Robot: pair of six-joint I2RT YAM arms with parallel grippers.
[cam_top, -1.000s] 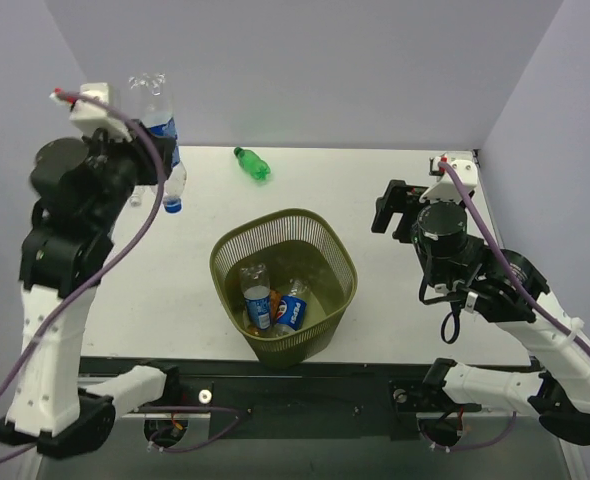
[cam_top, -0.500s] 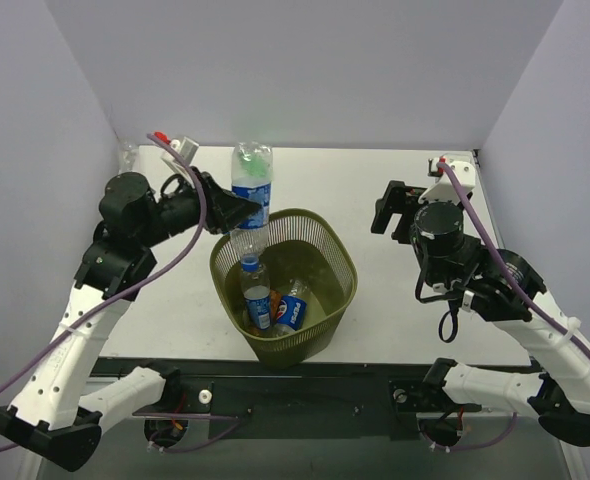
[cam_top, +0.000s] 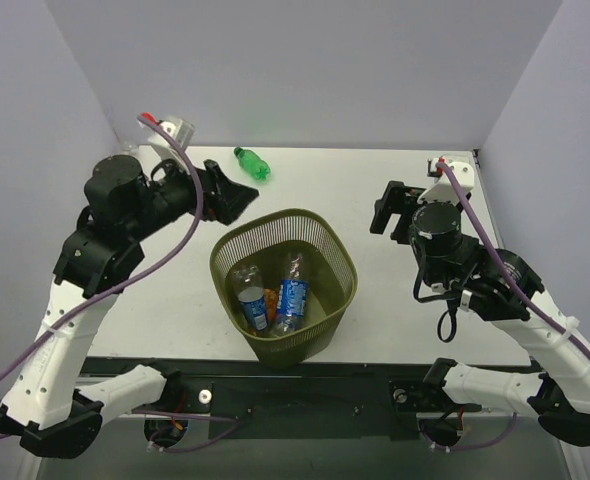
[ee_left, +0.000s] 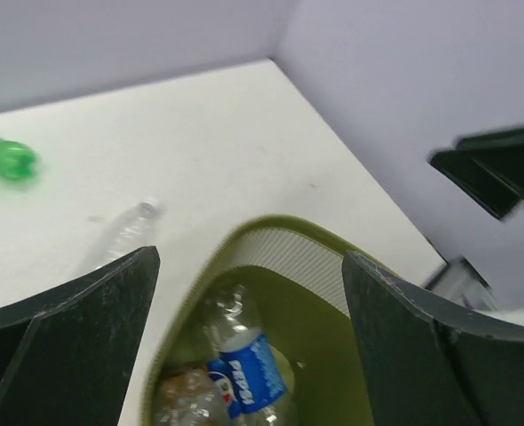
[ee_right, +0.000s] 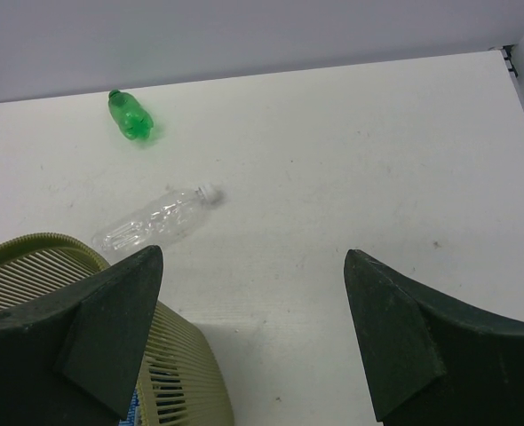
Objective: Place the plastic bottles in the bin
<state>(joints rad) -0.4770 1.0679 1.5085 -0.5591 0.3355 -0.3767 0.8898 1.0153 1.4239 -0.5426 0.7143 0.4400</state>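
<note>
The olive-green mesh bin (cam_top: pixel 340 262) stands mid-table. Inside lie plastic bottles: a clear one with a blue Pepsi label (cam_top: pixel 293 295), a second clear one (cam_top: pixel 250 300) and an orange one (cam_top: pixel 272 298) between them. My left gripper (cam_top: pixel 233 195) hovers open and empty just beyond the bin's far-left rim (ee_left: pixel 271 226), looking down on the Pepsi bottle (ee_left: pixel 244 364). A green bottle (cam_top: pixel 252 163) lies at the back. A clear unlabelled bottle (ee_right: pixel 155 220) lies near the bin, hidden behind it in the top view. My right gripper (cam_top: pixel 387 208) hangs open and empty right of the bin.
Grey walls enclose the table on three sides. The clear bottle (ee_left: pixel 124 235) lies just outside the bin's far wall (ee_right: pixel 31 257). The green bottle (ee_right: pixel 131 115) rests close to the back wall. Bare white tabletop (ee_right: pixel 377 160) spreads to the right.
My left arm swung a Pepsi bottle from the far left over the bin and opened; the bottle now lies in the bin. The right arm has not moved.
</note>
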